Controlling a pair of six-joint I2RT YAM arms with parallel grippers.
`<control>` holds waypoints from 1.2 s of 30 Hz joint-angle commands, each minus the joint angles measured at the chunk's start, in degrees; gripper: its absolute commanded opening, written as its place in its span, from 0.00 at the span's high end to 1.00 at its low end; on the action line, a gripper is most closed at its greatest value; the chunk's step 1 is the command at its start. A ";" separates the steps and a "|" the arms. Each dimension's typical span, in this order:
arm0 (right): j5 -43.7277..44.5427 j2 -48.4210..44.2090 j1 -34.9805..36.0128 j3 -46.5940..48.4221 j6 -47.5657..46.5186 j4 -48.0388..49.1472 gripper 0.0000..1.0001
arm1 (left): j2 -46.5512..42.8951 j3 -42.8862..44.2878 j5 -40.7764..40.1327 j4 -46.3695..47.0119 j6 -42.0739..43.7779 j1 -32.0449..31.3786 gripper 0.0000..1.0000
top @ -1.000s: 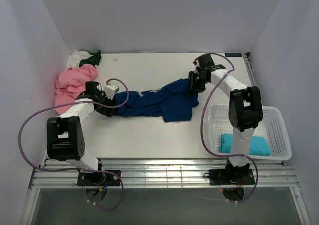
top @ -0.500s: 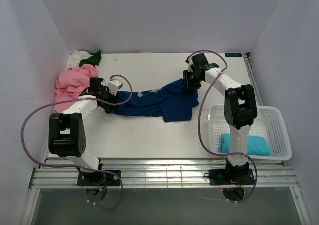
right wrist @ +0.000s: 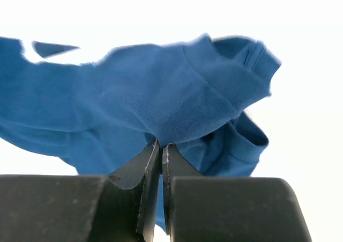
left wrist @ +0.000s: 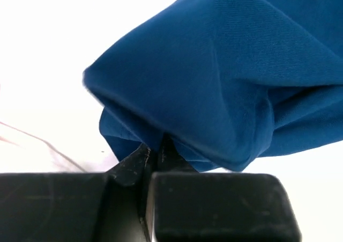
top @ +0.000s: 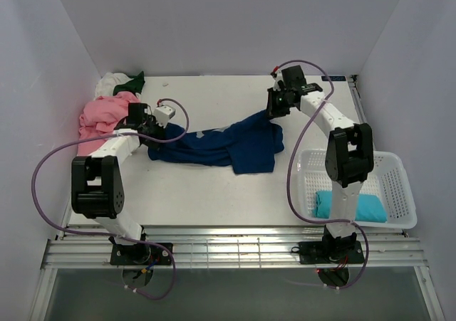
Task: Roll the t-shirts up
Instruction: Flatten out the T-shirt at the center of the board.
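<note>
Spanning roughly left-right: dark blue t-shirt (top: 242, 146)

A dark blue t-shirt (top: 221, 144) is being held crumpled and stretched across the middle of the bench (top: 214, 193), pinched at its ends by the left end effector (top: 146, 127) and the right end effector (top: 274, 111). A pink t-shirt (top: 96, 122) is lying bunched at the left edge, with a white t-shirt (top: 108, 84) and a dark green t-shirt (top: 132, 85) heaped behind it. A teal t-shirt (top: 349, 206) is lying as a compact bundle in the basket (top: 402, 186).

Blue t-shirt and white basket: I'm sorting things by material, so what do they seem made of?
The blue t-shirt looks like soft, matte knit cloth, perhaps cotton: it drapes in folds, and the left wrist view shows a fine fabric texture. The basket is apparently rigid white plastic, with moulded mesh holes and straight walls.
</note>
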 commanded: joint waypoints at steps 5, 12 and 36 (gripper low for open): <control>-5.50 -10.28 -4.50 6.50 2.04 0.75 0.92 | -8.20 4.59 -1.39 -1.62 4.24 1.01 1.00; -13.93 -8.64 -10.22 21.68 8.09 1.27 0.92 | -3.32 23.78 -4.82 0.14 5.04 9.19 1.00; -21.42 -26.28 -12.60 -8.67 15.76 15.87 0.92 | -6.88 10.34 10.46 -0.63 18.38 10.24 0.89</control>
